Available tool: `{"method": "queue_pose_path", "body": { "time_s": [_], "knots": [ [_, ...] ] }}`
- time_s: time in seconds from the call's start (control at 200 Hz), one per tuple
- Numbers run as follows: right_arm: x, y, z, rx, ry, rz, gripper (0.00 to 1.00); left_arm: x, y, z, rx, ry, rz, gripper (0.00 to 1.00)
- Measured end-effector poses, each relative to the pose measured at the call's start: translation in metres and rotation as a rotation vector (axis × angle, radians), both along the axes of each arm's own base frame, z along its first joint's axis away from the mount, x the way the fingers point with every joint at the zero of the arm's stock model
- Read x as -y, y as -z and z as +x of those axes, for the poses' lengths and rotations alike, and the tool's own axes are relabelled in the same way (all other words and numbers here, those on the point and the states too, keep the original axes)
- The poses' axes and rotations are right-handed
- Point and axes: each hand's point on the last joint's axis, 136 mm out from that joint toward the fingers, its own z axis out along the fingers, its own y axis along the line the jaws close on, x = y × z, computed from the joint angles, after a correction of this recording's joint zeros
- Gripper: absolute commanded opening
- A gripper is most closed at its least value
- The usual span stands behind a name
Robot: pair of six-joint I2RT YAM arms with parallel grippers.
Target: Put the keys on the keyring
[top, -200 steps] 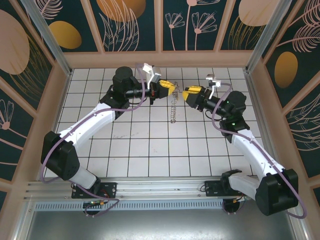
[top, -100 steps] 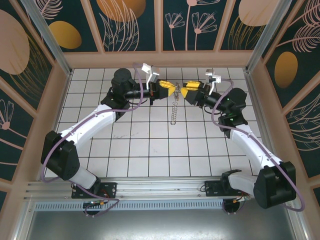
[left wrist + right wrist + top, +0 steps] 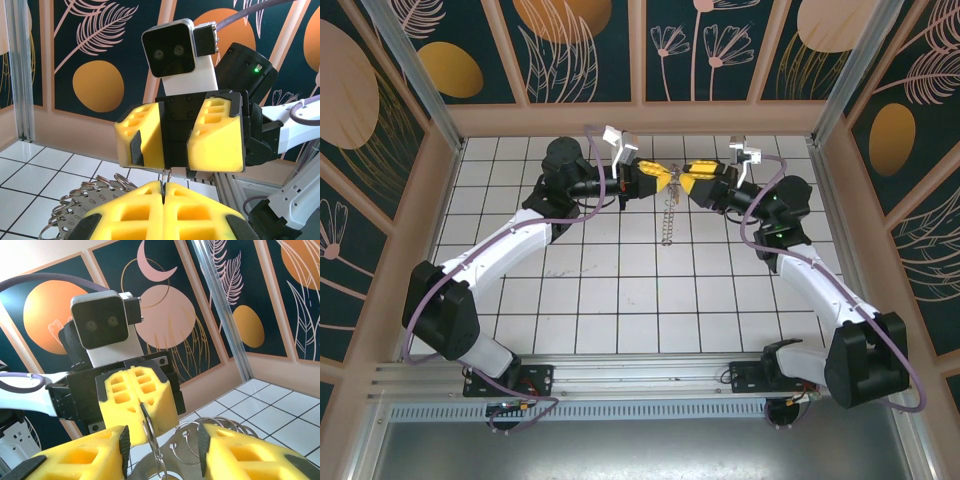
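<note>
Two white robot arms are being held tip to tip above a white tiled floor [image 3: 620, 290]. A keyring [image 3: 666, 222], a large thin pale ring fringed with small silvery loops, is being pinched by its wire in the fully closed yellow fingers of the left gripper [image 3: 670, 180] and is being dangled toward the tiles. The yellow-fingered right gripper [image 3: 687, 185] is being held partly open, and nothing is being seen gripped in it. The small brass-yellow key is not being made out anywhere.

Risks are being judged as follows. If the right jaws are closed off-centre, the thin wire could be twisted out of the left pinch and the ring dropped. The silvery loops could also be snagged.

The hanging length of the ring and its clearance from the floor are being shown from above alone. The pinch itself is being shown by the left wrist camera. In the right wrist view, the wire is being shown standing untouched between the right fingers [image 3: 235, 455].
</note>
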Motion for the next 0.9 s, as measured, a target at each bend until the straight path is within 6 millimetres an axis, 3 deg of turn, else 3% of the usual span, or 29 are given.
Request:
{"method": "queue_pose_path", "body": {
  "time_s": [0.21,0.495,0.631,0.691,0.751,0.831,0.896],
  "knots": [
    [-0.0071,0.0059,0.0005,-0.014,-0.021,-0.006,0.38,0.0003,-0.0003,0.0004,-0.001,0.0,-0.003,0.0],
    [-0.0088,0.0039,-0.0026,-0.005,-0.035,-0.002,0.07,0.0005,0.0006,0.0012,-0.01,0.0,-0.002,0.0],
    [-0.0091,0.0037,-0.0039,0.002,-0.041,-0.004,0.0,-0.0006,0.0007,0.0031,-0.017,-0.006,-0.003,0.0],
    [-0.0092,0.0037,-0.0041,0.003,-0.042,-0.004,0.01,-0.0006,0.0009,0.0032,-0.018,-0.006,-0.003,0.0],
    [-0.0093,0.0038,-0.0043,0.003,-0.043,-0.005,0.13,-0.0004,0.0015,0.0034,-0.021,-0.006,-0.002,0.0],
    [-0.0095,0.0042,-0.0044,0.002,-0.045,-0.006,0.2,0.0001,0.0023,0.0037,-0.021,-0.003,-0.002,0.0],
    [-0.0098,0.0049,-0.0038,-0.003,-0.045,-0.005,0.21,0.0005,0.0025,0.0038,-0.019,-0.003,-0.003,0.0]
  ]
}}
